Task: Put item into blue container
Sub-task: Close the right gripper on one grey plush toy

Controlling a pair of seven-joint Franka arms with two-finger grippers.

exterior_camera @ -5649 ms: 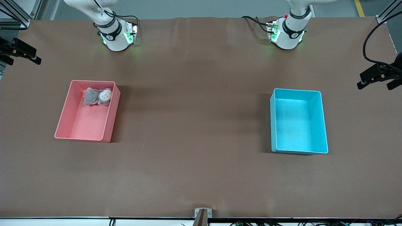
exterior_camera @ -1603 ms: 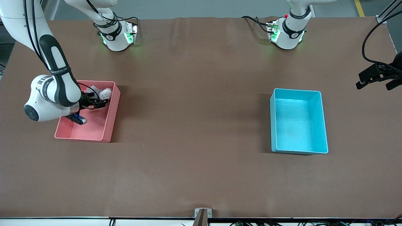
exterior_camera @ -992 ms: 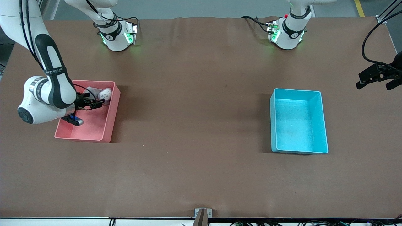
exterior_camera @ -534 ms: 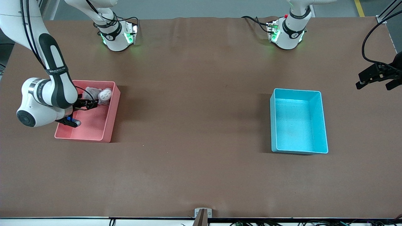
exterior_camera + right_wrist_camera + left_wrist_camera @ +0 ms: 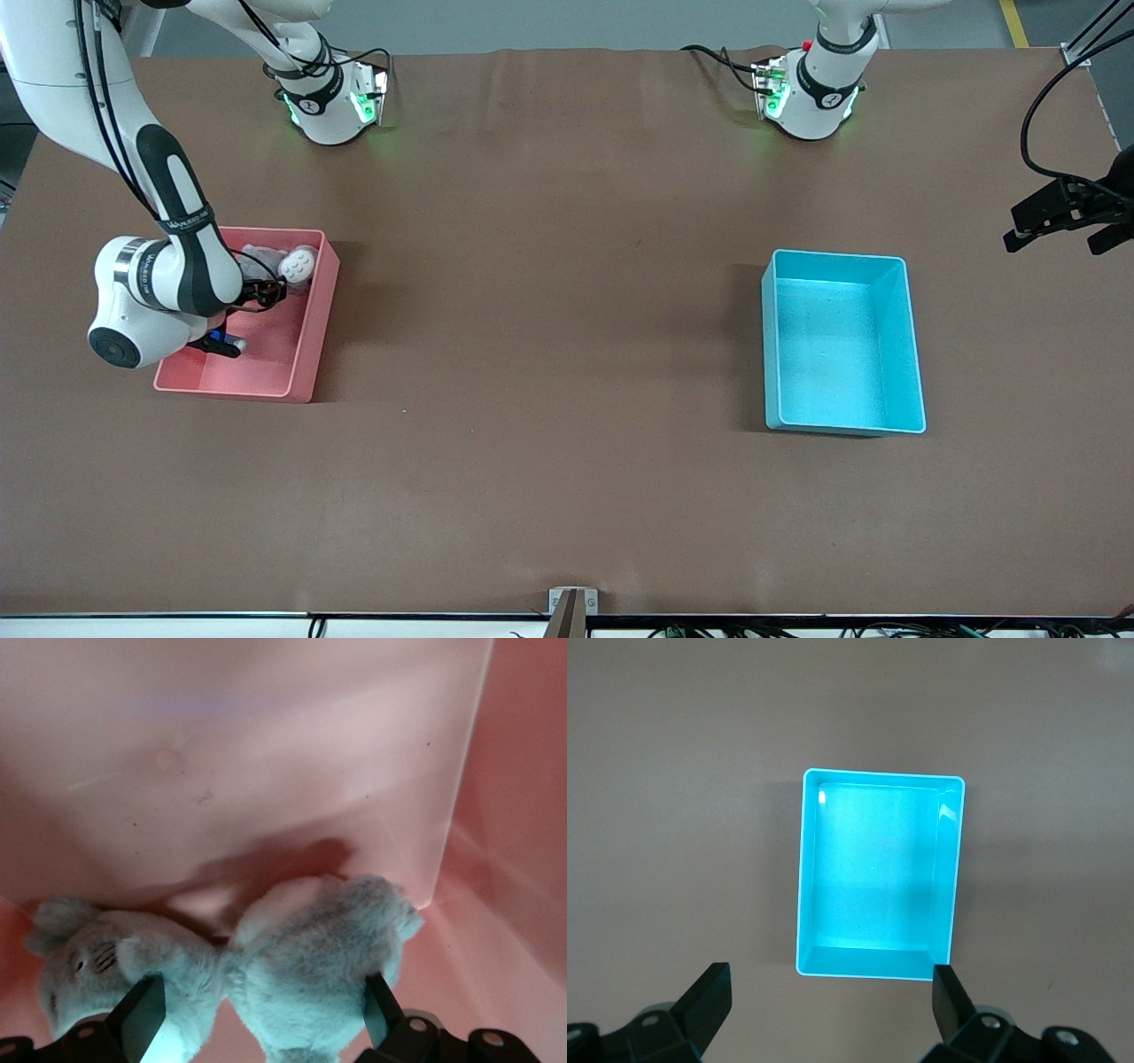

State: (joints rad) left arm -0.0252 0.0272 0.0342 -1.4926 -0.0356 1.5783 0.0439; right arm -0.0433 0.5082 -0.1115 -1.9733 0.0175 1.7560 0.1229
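Right gripper [image 5: 261, 1028] is down in the pink bin [image 5: 301, 368], jaws wide, straddling the grey plush [image 5: 266, 966], nothing gripped. Left gripper [image 5: 828, 1014] waits open over the empty blue bin [image 5: 912, 354]. Risk: soft plush slips, or fingers scrape the wall.

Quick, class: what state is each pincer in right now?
Left pincer: open, holding nothing, over the blue container.
Right pincer: open, straddling the plush toy.
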